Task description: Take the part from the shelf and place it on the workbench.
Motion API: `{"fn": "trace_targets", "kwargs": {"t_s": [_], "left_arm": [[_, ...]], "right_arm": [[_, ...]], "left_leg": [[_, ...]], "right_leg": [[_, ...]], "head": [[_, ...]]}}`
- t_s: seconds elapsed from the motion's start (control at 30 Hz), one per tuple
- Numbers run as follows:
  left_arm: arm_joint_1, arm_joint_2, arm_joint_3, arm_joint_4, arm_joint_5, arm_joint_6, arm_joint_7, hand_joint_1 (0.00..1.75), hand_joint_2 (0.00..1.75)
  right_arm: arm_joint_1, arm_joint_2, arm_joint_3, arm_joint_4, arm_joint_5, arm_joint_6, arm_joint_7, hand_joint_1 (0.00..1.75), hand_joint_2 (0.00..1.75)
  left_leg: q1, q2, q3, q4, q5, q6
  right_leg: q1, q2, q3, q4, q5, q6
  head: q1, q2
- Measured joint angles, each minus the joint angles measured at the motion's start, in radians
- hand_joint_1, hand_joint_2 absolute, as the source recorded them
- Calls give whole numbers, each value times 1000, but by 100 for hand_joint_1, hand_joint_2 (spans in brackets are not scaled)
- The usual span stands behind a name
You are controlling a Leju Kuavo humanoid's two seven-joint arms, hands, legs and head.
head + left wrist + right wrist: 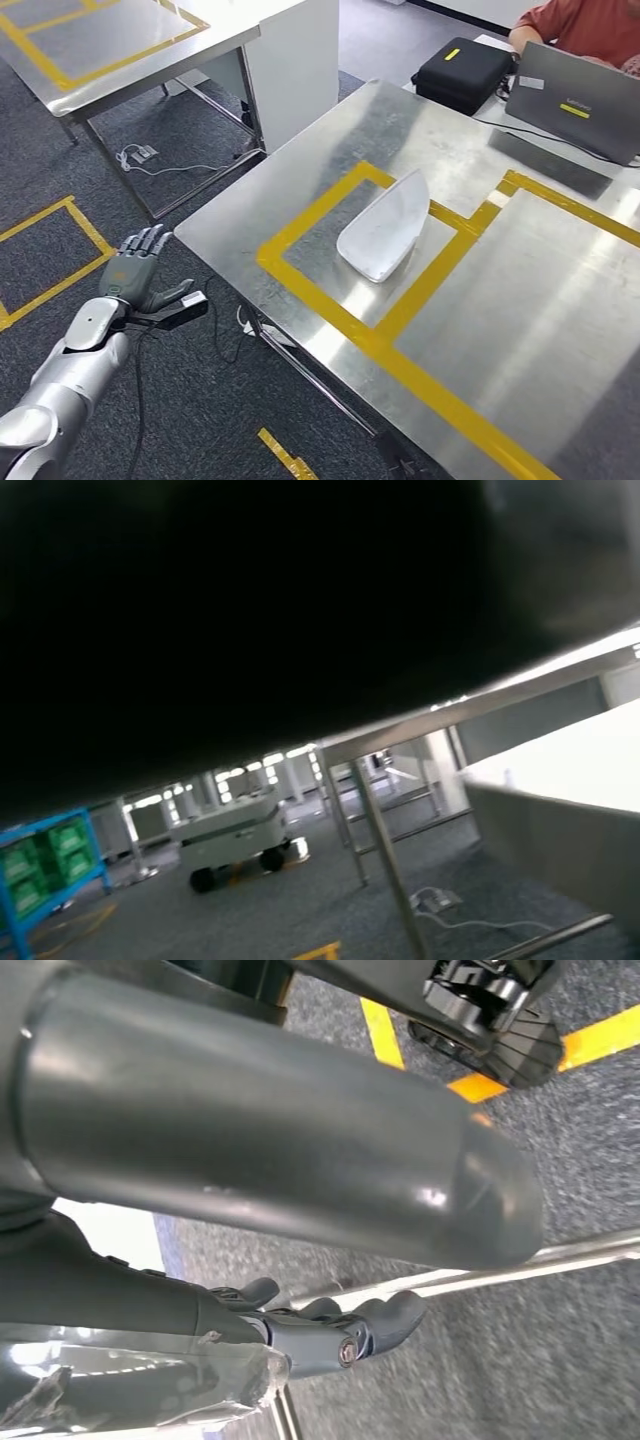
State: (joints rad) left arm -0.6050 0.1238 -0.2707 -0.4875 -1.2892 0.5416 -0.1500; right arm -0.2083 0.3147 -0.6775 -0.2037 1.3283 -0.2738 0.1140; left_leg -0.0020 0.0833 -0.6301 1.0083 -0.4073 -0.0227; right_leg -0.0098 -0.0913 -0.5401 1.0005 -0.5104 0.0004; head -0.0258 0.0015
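Observation:
The part [385, 237], a white curved shell, lies on the steel workbench [528, 330] inside a rectangle of yellow tape, with nothing touching it. My left hand [137, 270] hangs over the carpet beside the workbench's near left corner, below the tabletop, with its fingers spread and nothing in it. In the right wrist view, my right hand [249, 1130] is over the carpet near a metal table rail. Its thick thumb and dark fingers [370, 1328] stretch out and hold nothing.
A person in a red top [581, 25] sits at the far side with a laptop [577, 105] and a black case [460, 70]. A second taped steel table [113, 50] stands at the back left. A white wheeled cart [234, 835] and a blue rack [45, 865] stand farther off.

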Motion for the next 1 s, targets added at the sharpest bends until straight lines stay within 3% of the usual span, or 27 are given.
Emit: {"fn": "trace_targets", "kwargs": {"t_s": [0.03,0.1,0.17,0.23,0.3,0.33,0.37,0.43,0.47,0.53,0.6,0.67,0.73,0.77,0.83,0.87,0.9,0.93,1.0], "left_arm": [[-1,2,1,2,0,0,1,0,0],[0,9,6,8,-2,0,2,0,0],[-1,14,10,13,-3,0,4,0,0],[-4,13,11,16,-4,0,6,0,0],[-1,12,12,20,-4,0,8,0,0],[0,12,12,22,-5,0,8,0,0],[2,12,12,24,-5,0,8,0,0],[2,11,13,28,-6,0,8,0,0],[1,11,13,29,-6,0,8,0,0],[1,13,13,31,-6,-1,10,0,0],[4,19,14,34,-7,-2,14,0,0],[6,25,15,38,-9,-3,18,0,0],[6,27,15,42,-10,-3,24,0,0],[7,27,15,44,-10,-3,27,0,0],[14,28,15,49,-11,-2,32,0,0],[17,30,16,51,-12,-1,33,0,0],[19,32,17,53,-12,0,35,0,0],[18,34,18,55,-12,1,36,0,0],[12,38,21,58,-12,3,38,0,0]], "right_arm": [[0,0,1,0,0,0,0,0,0],[-1,0,4,0,0,1,1,0,0],[-3,1,6,0,1,2,1,0,0],[-2,1,6,0,1,2,1,0,0],[2,0,6,0,0,2,2,0,0],[2,0,6,0,0,2,2,0,0],[2,0,6,0,0,3,2,0,0],[0,0,6,0,0,3,1,0,0],[-1,0,6,0,0,3,1,0,0],[-1,0,6,0,0,3,2,0,0],[-1,1,7,0,0,4,2,0,0],[0,4,7,0,0,5,1,0,0],[2,5,7,0,0,5,1,0,0],[4,5,7,0,0,5,2,0,0],[6,5,7,0,-1,5,4,0,0],[4,5,7,0,-1,5,5,0,0],[3,5,7,0,-2,5,7,0,0],[1,5,7,0,-2,5,8,0,0],[-1,5,7,0,-3,5,9,0,0]], "left_leg": [[-5,6,4,-11,-5,6],[-4,-19,2,-16,-5,16],[2,-45,6,-21,-4,27],[5,-72,8,-23,-4,36],[4,-102,9,-23,-5,40],[4,-118,9,-22,-5,40],[4,-134,10,-22,-6,40],[5,-164,13,-20,-8,36],[5,-177,11,-17,-9,32],[7,-198,4,-15,-7,20],[12,-216,-3,-16,-4,8],[10,-185,-16,12,-24,-3],[8,-124,-66,117,-78,-12],[10,-106,-101,186,-106,-16],[15,-94,-143,266,-123,-22],[17,-90,-136,252,-105,-23],[19,-84,-110,203,-74,-23],[19,-66,-72,136,-39,-22],[11,-27,-11,26,-6,-16]], "right_leg": [[4,-12,2,0,-4,5],[4,-33,7,-2,-13,14],[1,4,-7,37,-44,21],[-1,66,-68,162,-104,24],[-1,88,-139,285,-139,25],[-1,90,-155,298,-127,24],[-1,92,-152,271,-95,22],[-3,120,-106,138,-9,16],[-6,141,-79,75,18,14],[-8,167,-54,21,30,11],[-8,152,-48,16,31,5],[-10,131,-41,9,34,-7],[-9,107,-36,4,33,-19],[-8,94,-35,4,31,-22],[-7,68,-33,5,28,-23],[-7,56,-32,5,25,-23],[-7,44,-28,5,23,-21],[-6,32,-24,6,19,-17],[1,10,-18,9,9,-7]], "head": [[0,0],[2,0],[5,0],[11,0],[13,0],[13,0],[13,0],[13,0],[13,0],[13,0],[13,0],[8,0],[0,0],[-2,0],[-3,0],[-2,0],[-3,0],[-2,0],[-3,0]]}}
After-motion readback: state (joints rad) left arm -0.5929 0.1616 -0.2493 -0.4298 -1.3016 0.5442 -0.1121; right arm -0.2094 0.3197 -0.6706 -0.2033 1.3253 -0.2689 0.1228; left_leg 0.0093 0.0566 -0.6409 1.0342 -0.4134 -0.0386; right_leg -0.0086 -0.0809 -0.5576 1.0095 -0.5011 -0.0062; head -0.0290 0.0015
